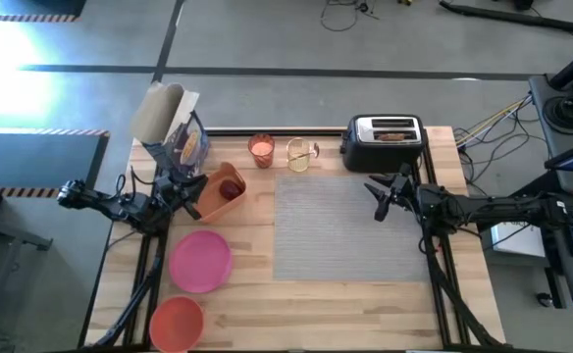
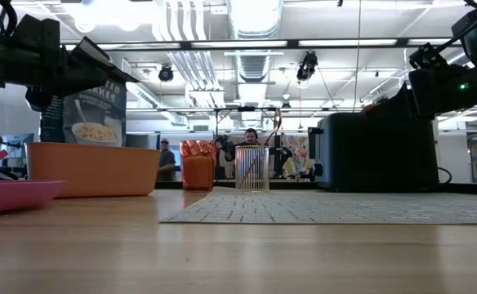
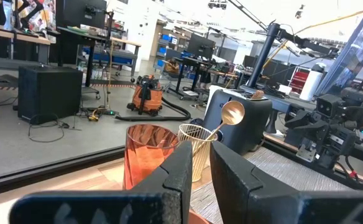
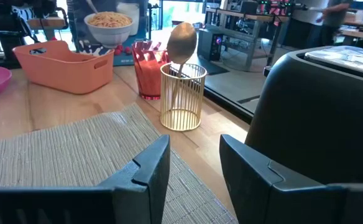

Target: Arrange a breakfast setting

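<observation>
The bowl point(image 1: 177, 322) sits at the near left corner of the table point(image 1: 365, 314), with the plate point(image 1: 201, 260) just behind it; both lie off the mat point(image 1: 350, 227), which occupies the table's centre and is bare. The left gripper point(image 1: 190, 194) hovers at the near end of the bin point(image 1: 220, 190), fingers point(image 3: 175, 177) slightly apart and holding nothing. A red fruit point(image 1: 230, 190) lies inside the bin. The right gripper point(image 1: 385, 196) hovers over the mat's far right corner, in front of the toaster point(image 1: 385, 140), fingers point(image 4: 145, 163) apart and empty. Behind the mat, on the far edge, the glass point(image 1: 261, 150) stands beside a wire holder point(image 1: 299, 154) that carries the spoon point(image 4: 182, 45), bowl end up. The toast point(image 1: 392, 136) sits in a toaster slot. A cereal box point(image 1: 169, 123) stands at the far left corner. Judgement: no item is placed on the mat yet, so the task is at its start. Risks: the glass and holder stand close together, so a reach for the spoon could knock the glass over and spill the drink. The holder looks light and may tip or lift with the spoon. The 2 arms could collide if both work the far-centre area at once. Dragging the plate onto the mat could bunch or shift the mat.
</observation>
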